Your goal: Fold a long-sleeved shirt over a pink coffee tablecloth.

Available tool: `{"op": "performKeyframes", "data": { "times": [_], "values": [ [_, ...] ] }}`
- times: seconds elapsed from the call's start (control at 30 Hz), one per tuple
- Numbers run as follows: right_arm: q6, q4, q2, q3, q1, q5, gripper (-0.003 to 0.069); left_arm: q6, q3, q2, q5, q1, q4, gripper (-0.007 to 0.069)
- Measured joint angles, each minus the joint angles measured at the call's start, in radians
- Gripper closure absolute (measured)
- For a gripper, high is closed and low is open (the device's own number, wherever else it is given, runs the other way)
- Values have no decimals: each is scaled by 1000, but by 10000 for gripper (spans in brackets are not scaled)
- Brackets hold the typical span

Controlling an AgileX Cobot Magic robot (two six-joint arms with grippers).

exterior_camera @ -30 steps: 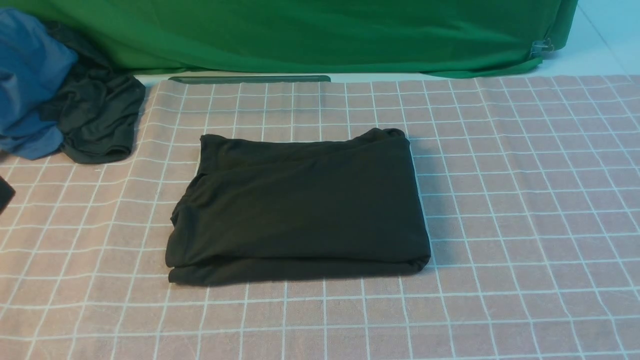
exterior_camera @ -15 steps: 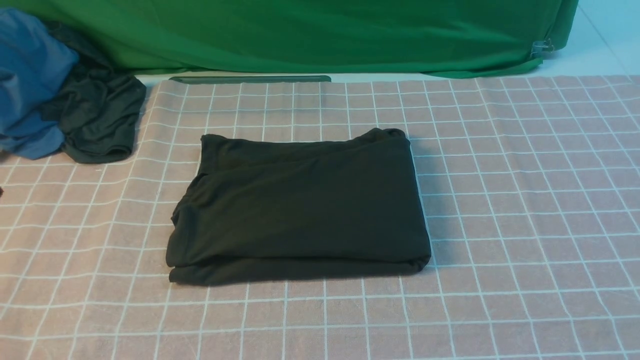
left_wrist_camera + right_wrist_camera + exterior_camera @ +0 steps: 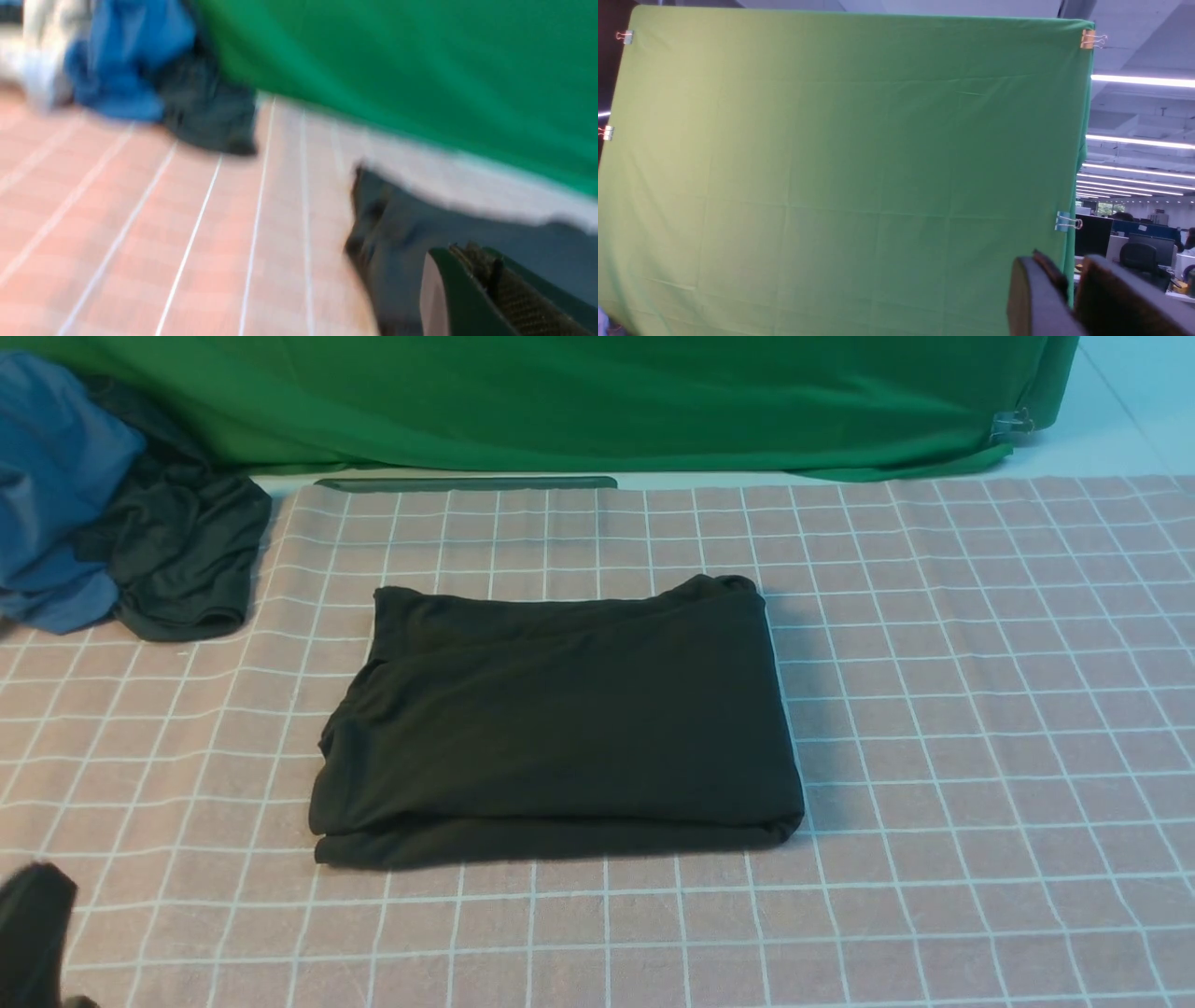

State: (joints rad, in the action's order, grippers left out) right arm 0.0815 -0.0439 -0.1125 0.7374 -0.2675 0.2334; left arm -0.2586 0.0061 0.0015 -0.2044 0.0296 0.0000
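Left gripper [image 3: 486, 280]: jaws closed on nothing, beside the long-sleeved shirt [image 3: 560, 723]. Right gripper [image 3: 1069, 289]: raised toward the green backdrop [image 3: 840, 163], empty, a narrow gap between its jaws. The shirt lies folded into a compact rectangle at the centre of the pink coffee tablecloth [image 3: 980, 709]. Handling, as judged: soft, light, limp; layers may slip apart. Take hold at a corner of the stacked near edge, pinching all layers

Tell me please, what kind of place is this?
Probably a robot test station inside an open-plan office. A green backdrop cloth is clipped up behind the table with binder clips, and beyond it the right wrist view shows ceiling strip lights and desks with office chairs.
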Motion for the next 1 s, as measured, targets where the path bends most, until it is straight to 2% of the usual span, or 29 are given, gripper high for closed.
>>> {"op": "performKeyframes", "data": {
  "times": [0.33, 1.0],
  "values": [
    [0, 0, 0, 0, 0, 0, 461, 3, 1, -2, -35, 0, -40, 592],
    [0, 0, 0, 0, 0, 0, 424, 6, 1, -3, -35, 0, -40, 592]
  ]
}}
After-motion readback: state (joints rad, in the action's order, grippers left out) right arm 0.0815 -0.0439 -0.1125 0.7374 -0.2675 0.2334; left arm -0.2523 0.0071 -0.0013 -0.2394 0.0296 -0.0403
